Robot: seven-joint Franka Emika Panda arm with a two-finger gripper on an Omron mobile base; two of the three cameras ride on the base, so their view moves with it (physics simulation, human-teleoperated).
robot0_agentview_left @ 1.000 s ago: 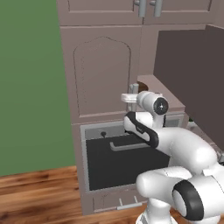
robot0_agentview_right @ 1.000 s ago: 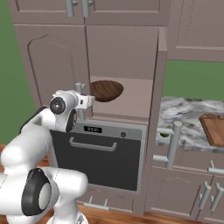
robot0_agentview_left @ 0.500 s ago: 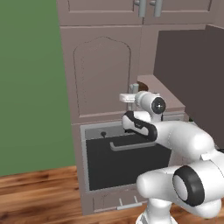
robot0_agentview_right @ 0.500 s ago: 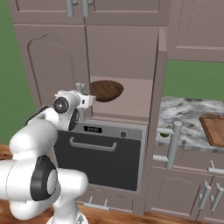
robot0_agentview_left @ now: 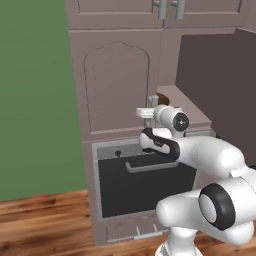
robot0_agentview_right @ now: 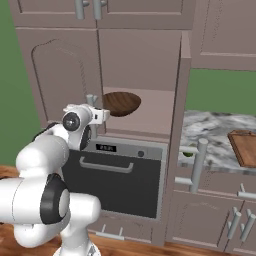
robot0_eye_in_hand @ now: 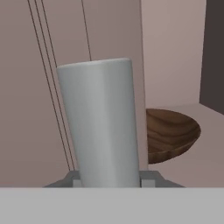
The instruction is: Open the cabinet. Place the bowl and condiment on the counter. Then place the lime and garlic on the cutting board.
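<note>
The tall cabinet has two arched doors. Its left door (robot0_agentview_right: 60,75) is closed, and its right door (robot0_agentview_right: 182,100) is swung wide open. My gripper (robot0_agentview_right: 102,116) (robot0_agentview_left: 145,112) is at the left door's grey bar handle (robot0_eye_in_hand: 100,122) (robot0_agentview_right: 91,102), with the jaws pressed against both sides of it. The dark-brown wooden bowl (robot0_agentview_right: 121,102) (robot0_eye_in_hand: 170,135) sits on the open shelf just right of the handle. On the marble counter (robot0_agentview_right: 210,135) to the right lie the reddish cutting board (robot0_agentview_right: 245,147) and a small green lime (robot0_agentview_right: 188,153), partly behind the open door's handle. The condiment and garlic are out of view.
A black oven front (robot0_agentview_right: 120,175) (robot0_agentview_left: 140,185) with a bar handle sits below the shelf. The open door (robot0_agentview_left: 215,85) juts out into the room on the right. Wall cabinets hang above. A wooden floor lies below and a green wall stands to the left.
The jaws have closed in on the left door's bar handle. The arm's elbow has shifted a little, while the hand stays at the same spot. The door has not moved.
</note>
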